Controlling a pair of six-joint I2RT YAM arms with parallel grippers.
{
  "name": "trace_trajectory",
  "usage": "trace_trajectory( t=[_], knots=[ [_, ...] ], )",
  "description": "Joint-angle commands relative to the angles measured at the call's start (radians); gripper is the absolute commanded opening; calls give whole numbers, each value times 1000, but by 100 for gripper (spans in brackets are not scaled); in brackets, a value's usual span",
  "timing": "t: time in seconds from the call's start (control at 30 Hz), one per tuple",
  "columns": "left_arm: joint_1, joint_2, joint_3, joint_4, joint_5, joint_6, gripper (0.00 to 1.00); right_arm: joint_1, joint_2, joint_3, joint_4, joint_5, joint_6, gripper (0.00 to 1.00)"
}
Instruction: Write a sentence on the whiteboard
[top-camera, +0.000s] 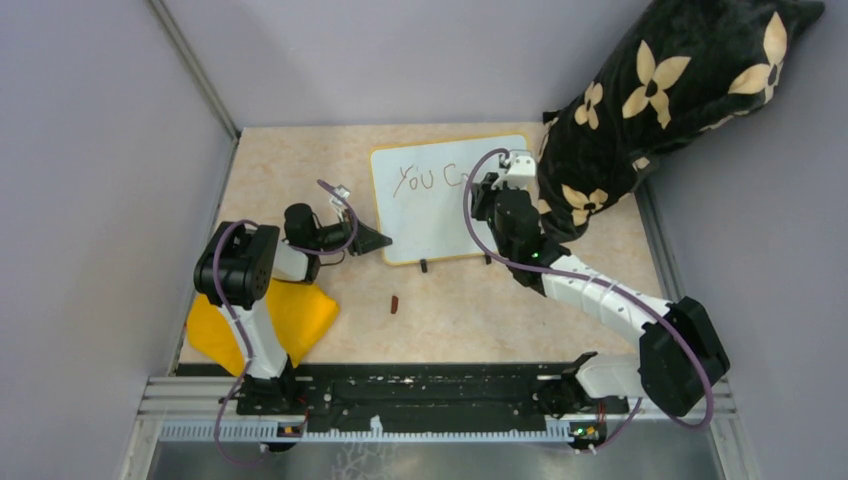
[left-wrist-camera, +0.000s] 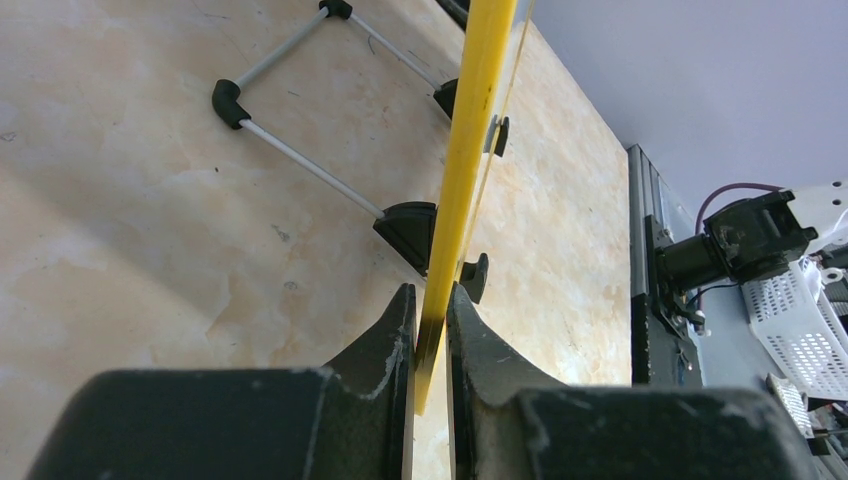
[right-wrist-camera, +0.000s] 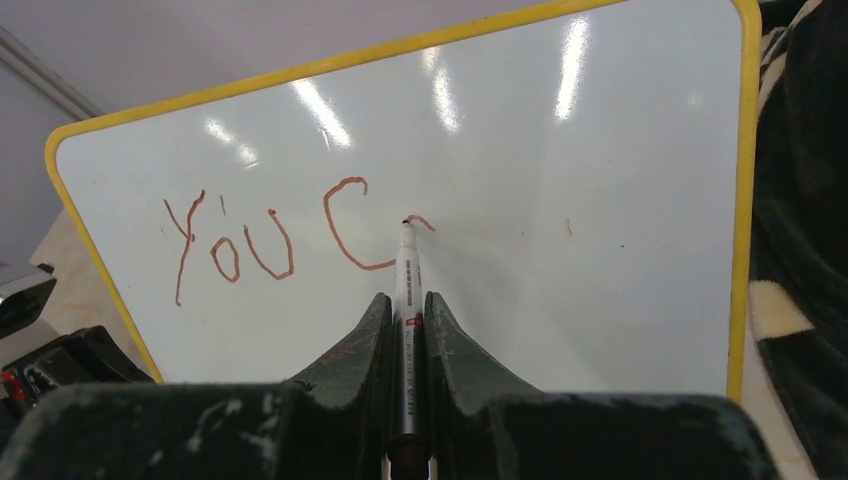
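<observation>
Right fingers (right-wrist-camera: 380, 325) clamped on marker (right-wrist-camera: 406, 270), tip forward against whiteboard (right-wrist-camera: 560, 200), left fingers (left-wrist-camera: 400, 325) pinching its edge

Overhead plus wrist close-ups, whiteboard (top-camera: 450, 215) shared.

From above, cannot follow the sentence (top-camera: 420, 178) past "You C": covered there by the right gripper (top-camera: 486, 192), with the marker (right-wrist-camera: 405, 270) out of sight beneath it. Too small to name: a dark reddish bit (top-camera: 394, 303) on the table (top-camera: 480, 315) before the whiteboard (top-camera: 450, 222). Partly buried under the left arm (top-camera: 250, 330), a yellow cloth (top-camera: 305, 315); cut by the top edge, a black flowered cushion (top-camera: 680, 80). In the left wrist view, only the board's yellow rim edge-on, writing face unseen, upper end cropped. In the right wrist view, lower board edge masked by the fingers (right-wrist-camera: 360, 350), marker tail lost between them, barrel print unreadable.
</observation>
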Motion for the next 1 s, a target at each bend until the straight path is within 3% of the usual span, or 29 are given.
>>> trace_trajectory(
  t=[0.0, 0.53, 0.97],
  knots=[
    [-3, -11, -5, -27, -16, 25, 0, -12, 10, 32, 37, -35, 14, 0],
    [-6, -12, -5, -28, -16, 26, 0, -11, -51, -53, -5, 3, 21, 0],
    [-9, -16, -4, -34, -16, 30, 0, -25, -49, -6, -13, 29, 1, 0]
  ],
)
